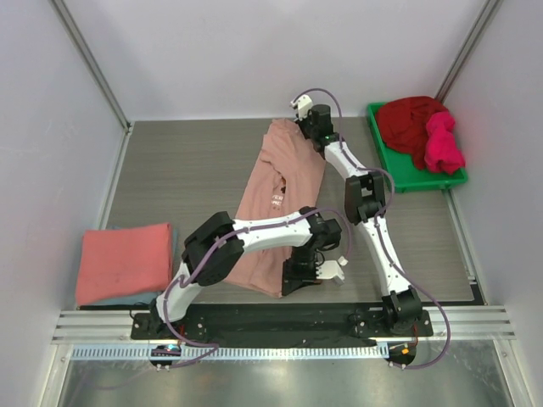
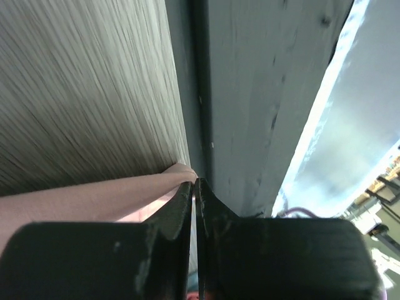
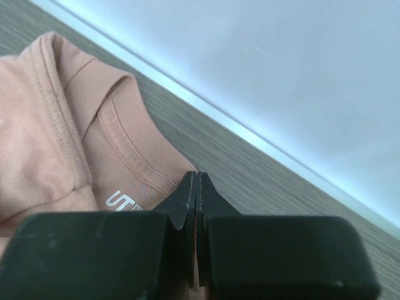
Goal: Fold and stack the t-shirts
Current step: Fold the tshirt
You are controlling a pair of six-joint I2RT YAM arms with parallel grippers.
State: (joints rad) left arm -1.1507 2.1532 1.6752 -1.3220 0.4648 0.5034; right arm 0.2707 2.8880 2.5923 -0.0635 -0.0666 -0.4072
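Folding pink tee (image 1: pixel 280 195), laid lengthwise at centre; coral tee (image 1: pixel 123 259) already folded at left. My left gripper (image 2: pixel 194 185) pinched tight on near hem (image 2: pixel 174 172), right gripper (image 3: pixel 195 178) likewise on collar (image 3: pixel 140 140). Next, likely: release both grips.

Pale pink t-shirt (image 1: pixel 280 191): soft matt cloth, ribbed knit collar (image 3: pixel 140 134), stitched seams. Coral-red t-shirt (image 1: pixel 123 261), near-left corner: matt cloth. Dark red t-shirt (image 1: pixel 409 123) and magenta t-shirt (image 1: pixel 443 142): matt crumpled cloth. Green bin (image 1: pixel 399 176), far-right corner: smooth plastic, slight sheen. Counter (image 1: pixel 187 170): matt grey wood-grain, streaked. Left tool (image 2: pixel 194 182), right tool (image 3: pixel 195 176): matt black plastic, lightly scuffed.
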